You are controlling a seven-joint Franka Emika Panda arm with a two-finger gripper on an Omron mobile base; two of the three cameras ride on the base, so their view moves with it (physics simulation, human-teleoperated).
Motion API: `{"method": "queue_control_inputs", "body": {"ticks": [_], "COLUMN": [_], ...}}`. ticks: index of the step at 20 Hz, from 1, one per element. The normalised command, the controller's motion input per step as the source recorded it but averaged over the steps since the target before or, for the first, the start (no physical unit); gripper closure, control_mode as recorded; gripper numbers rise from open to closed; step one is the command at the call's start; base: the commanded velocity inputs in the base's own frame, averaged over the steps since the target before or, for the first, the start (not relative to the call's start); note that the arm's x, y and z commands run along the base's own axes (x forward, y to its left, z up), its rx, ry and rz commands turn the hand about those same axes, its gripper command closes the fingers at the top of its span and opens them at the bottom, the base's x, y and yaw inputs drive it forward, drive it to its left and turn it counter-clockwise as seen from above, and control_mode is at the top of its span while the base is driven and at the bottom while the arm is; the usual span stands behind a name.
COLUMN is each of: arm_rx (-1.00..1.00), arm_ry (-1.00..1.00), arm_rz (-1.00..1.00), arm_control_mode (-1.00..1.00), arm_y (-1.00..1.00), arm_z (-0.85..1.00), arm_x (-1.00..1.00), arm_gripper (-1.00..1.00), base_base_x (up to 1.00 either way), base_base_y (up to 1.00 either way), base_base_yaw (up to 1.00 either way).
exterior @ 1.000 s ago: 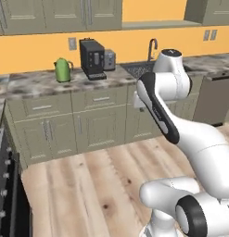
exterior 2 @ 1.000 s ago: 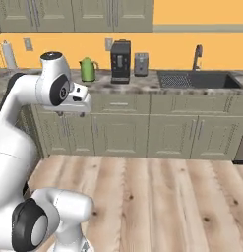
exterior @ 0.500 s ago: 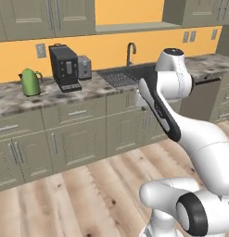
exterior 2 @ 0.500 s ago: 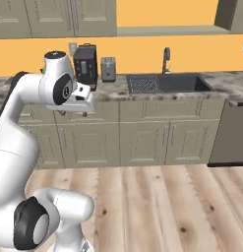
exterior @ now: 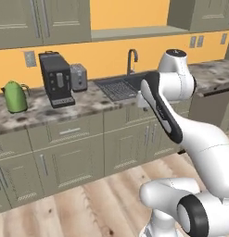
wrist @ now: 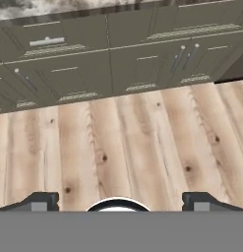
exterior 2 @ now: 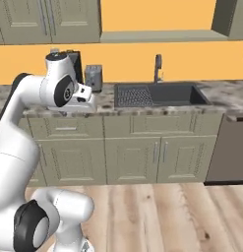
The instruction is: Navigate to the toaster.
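On the desk [exterior: 92, 99] in the left base view, the toaster [exterior: 78, 77] sits just beside the tall black coffee machine [exterior: 55, 79], on its right, with the sink [exterior: 123, 88] and faucet [exterior: 131, 59] further right and the green kettle [exterior: 14, 96] well off to the left. Compared to half a second ago the whole picture has slid, so that's the base driving, not the stuff moving: the toaster group now sits further left in the frame and looks bigger. The toaster itself is a small silver-grey box with a rounded top, roughly half as tall as the coffee machine.

Right base view: same deal, camera shifted, the sink [exterior 2: 157, 94] is now mid-frame. The toaster [exterior 2: 94, 78] shows just right of the arm's upper joint, against the yellow wall, and the coffee machine [exterior 2: 75, 60] is mostly hidden behind the arm.

Hand view: looking down at the wood floor [wrist: 128, 147] and the grey cabinet doors [wrist: 118, 54] below the desk. The gripper [wrist: 118, 202] has its two dark fingertips [wrist: 42, 202] spread wide apart with nothing between them.
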Motion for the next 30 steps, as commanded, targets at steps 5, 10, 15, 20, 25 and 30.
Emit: {"method": "queue_control_inputs", "body": {"ticks": [5,10,15,20,25,30], "arm_rx": [0.0,0.0,0.0,0.0,0.0,0.0], "arm_ry": [0.0,0.0,0.0,0.0,0.0,0.0], "arm_rz": [0.0,0.0,0.0,0.0,0.0,0.0], "arm_control_mode": [1.0,1.0,1.0,1.0,1.0,1.0], "arm_y": [0.0,0.0,0.0,0.0,0.0,0.0], "arm_z": [0.0,0.0,0.0,0.0,0.0,0.0], "arm_x": [0.0,0.0,0.0,0.0,0.0,0.0], "arm_gripper": [-1.0,-1.0,-1.0,-1.0,-1.0,-1.0], "base_base_x": [1.0,1.0,0.98,0.73,0.31,0.75], "base_base_y": [-0.08,-0.01,-0.4,-0.42,-0.03,0.0], "base_base_yaw": [0.22,0.24,0.22,0.18,0.2,0.11]}}
